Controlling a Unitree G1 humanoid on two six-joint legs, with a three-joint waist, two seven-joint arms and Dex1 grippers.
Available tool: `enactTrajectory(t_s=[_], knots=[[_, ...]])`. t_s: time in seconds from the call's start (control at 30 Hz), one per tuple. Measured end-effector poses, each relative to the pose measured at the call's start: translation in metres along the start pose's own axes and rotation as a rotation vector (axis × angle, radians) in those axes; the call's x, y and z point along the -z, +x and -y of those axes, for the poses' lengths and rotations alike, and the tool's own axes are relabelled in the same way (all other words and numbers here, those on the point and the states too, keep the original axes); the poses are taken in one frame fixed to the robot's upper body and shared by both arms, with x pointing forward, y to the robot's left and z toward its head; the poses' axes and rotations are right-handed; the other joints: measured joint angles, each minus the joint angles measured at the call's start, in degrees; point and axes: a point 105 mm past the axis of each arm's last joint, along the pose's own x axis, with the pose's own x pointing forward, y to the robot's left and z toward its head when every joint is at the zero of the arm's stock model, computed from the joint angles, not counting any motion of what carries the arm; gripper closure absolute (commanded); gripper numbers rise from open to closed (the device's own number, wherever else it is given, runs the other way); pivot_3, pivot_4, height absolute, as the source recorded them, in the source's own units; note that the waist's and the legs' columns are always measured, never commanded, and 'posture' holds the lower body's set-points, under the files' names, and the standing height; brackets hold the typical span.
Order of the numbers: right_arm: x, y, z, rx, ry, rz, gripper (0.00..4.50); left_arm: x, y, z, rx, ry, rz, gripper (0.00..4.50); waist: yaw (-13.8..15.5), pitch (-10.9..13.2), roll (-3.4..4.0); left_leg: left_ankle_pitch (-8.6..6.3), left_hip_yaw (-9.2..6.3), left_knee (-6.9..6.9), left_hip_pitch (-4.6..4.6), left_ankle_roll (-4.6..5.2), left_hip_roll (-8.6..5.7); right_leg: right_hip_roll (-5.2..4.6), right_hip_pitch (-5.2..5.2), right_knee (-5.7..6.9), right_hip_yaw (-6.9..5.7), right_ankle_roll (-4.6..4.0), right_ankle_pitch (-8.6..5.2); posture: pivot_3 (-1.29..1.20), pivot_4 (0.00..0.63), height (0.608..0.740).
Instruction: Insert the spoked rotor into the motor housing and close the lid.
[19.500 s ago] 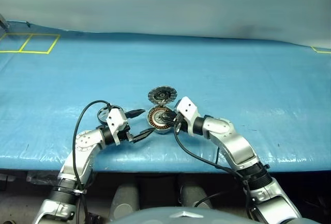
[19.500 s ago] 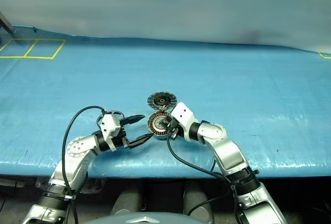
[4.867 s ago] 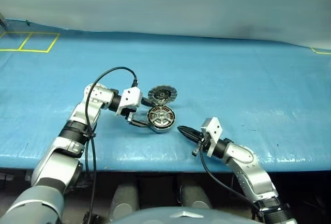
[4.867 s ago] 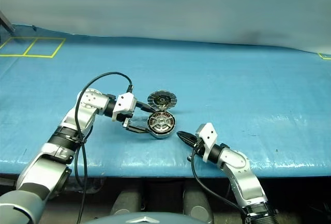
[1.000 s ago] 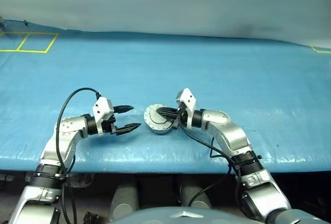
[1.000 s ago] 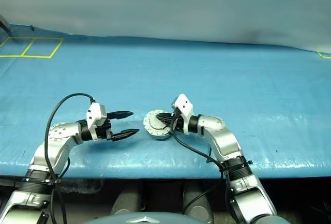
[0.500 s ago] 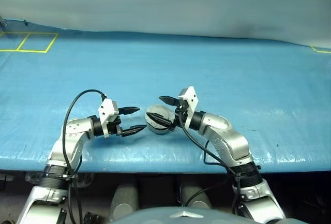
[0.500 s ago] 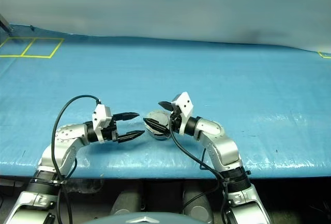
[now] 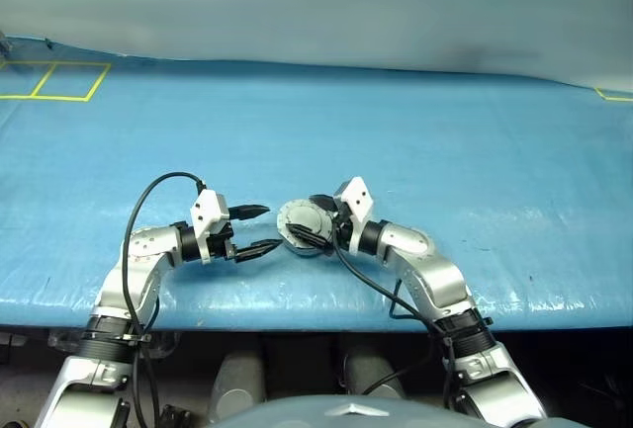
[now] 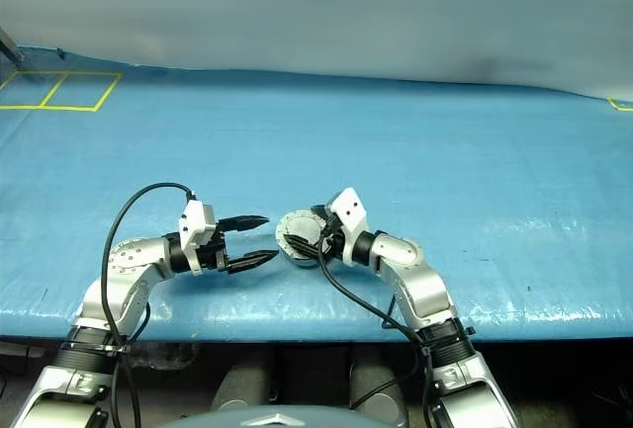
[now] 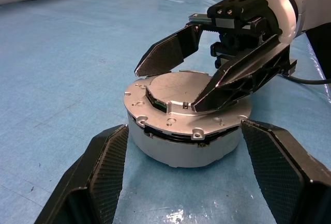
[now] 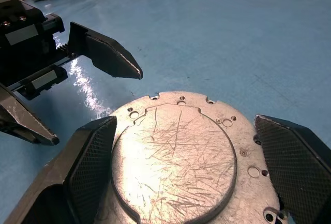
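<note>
The motor housing [image 9: 303, 232] stands on the blue counter [image 9: 445, 141], near its front edge and between the two arms. The lid [image 11: 181, 99] is folded down over it, plain grey face up. In the left wrist view a thin dark seam still shows along the rim, so the lid is perhaps not pressed fully home; the view does not let me decide. The spoked rotor is presumably inside, under the lid.

The right end effector [image 9: 315, 220] is the nearer one. It comes in from the right, low and almost level, and its fingers stand wide apart, one on the far side of the lid and one on the near side. They sit over the top face, very close to it, and clamp nothing; whether they touch the metal I cannot tell.

The left end effector [image 9: 259, 228] waits just to the left of the housing, also with its fingers apart and empty, pointing at the housing's side wall.

The housing is round, so it has no long axis to align with. What matters is height: the lid lies directly under the right fingers, so a last press would go straight down, while the left side can brace the wall.
</note>
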Motion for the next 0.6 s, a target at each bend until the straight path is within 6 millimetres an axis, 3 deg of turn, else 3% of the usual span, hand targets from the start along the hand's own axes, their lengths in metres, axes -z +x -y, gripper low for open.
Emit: enactTrajectory(t_s=[0.07,0.23,0.6], knots=[[0.0005,0.0001,0.0003,0.003,-0.015,-0.001,0.03,0.0004,-0.0002,0.0000,-0.001,0.000,-0.001,0.70,0.0,0.0,0.00,0.00,0.00,0.00,0.00,0.00,0.00,0.00,0.00,0.00,0.00,0.00,0.00,0.00,0.150,0.740],[0.0017,0.0023,-0.0021,-0.003,-0.056,-0.005,1.46,0.0010,-0.0007,-0.0010,-0.010,0.002,-0.005,0.70,0.0,0.0,0.00,0.00,0.00,0.02,0.01,0.00,0.00,0.00,0.03,0.00,0.00,0.00,0.00,0.00,0.150,0.740],[0.0025,0.0015,0.0002,0.013,-0.075,-0.012,1.45,0.0021,-0.0015,-0.0020,-0.027,0.006,-0.003,0.70,0.1,0.0,0.00,0.01,0.00,0.08,0.01,-0.01,0.00,-0.02,0.05,0.01,0.01,0.00,0.01,0.00,0.150,0.740]])
